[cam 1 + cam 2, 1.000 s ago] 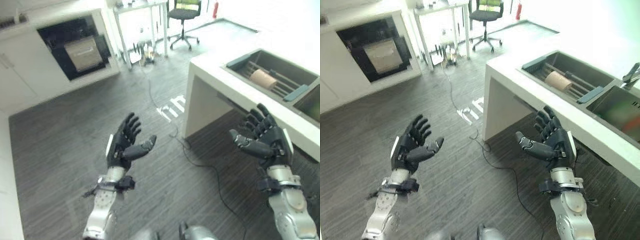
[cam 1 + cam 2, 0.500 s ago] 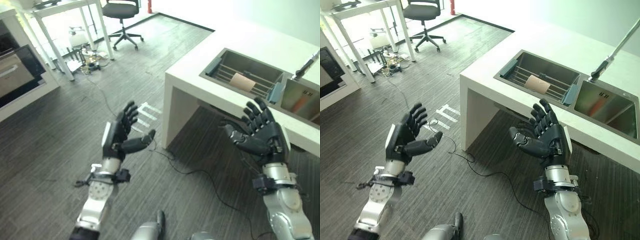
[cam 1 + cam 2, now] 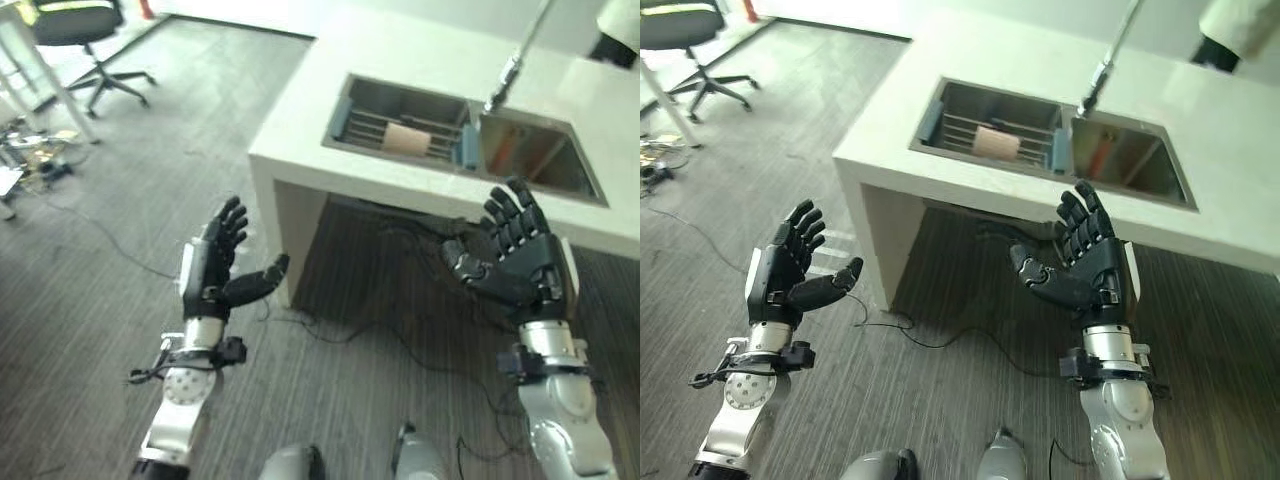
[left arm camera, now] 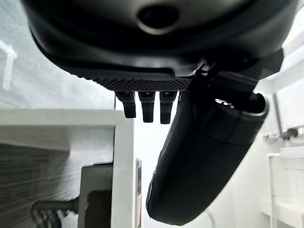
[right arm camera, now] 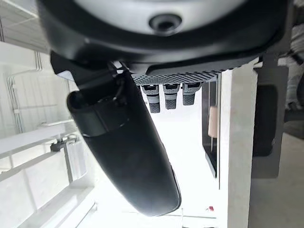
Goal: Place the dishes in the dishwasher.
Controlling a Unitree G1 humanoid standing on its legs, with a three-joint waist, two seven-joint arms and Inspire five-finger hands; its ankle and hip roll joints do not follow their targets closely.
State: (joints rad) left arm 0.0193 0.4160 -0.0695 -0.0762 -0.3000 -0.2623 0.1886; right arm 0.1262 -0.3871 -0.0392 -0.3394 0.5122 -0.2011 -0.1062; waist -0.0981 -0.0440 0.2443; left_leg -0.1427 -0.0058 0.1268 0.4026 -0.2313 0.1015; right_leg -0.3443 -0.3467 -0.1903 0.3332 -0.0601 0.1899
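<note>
A tan cup [image 3: 406, 138] lies on its side on a rack inside the left basin of a steel sink [image 3: 352, 92] set in a white counter [image 3: 330, 175]. An orange item [image 3: 1105, 151] shows in the right basin. My left hand [image 3: 205, 275] is held up open and empty over the floor, left of the counter's end. My right hand [image 3: 525, 268] is also open and empty, raised in front of the counter below the right basin. Both hands stand well apart from the sink.
A tap [image 3: 510, 62] rises between the two basins. An office chair [image 3: 75, 25] stands far left on the grey wood floor. A person's white top and black trousers show at the counter's far right corner. A thin cable [image 3: 330, 335] trails across the floor under the counter.
The camera has swung right: the counter and sink now sit ahead at the centre, and the chair has slid to the far left. Both hands keep the same open pose.
</note>
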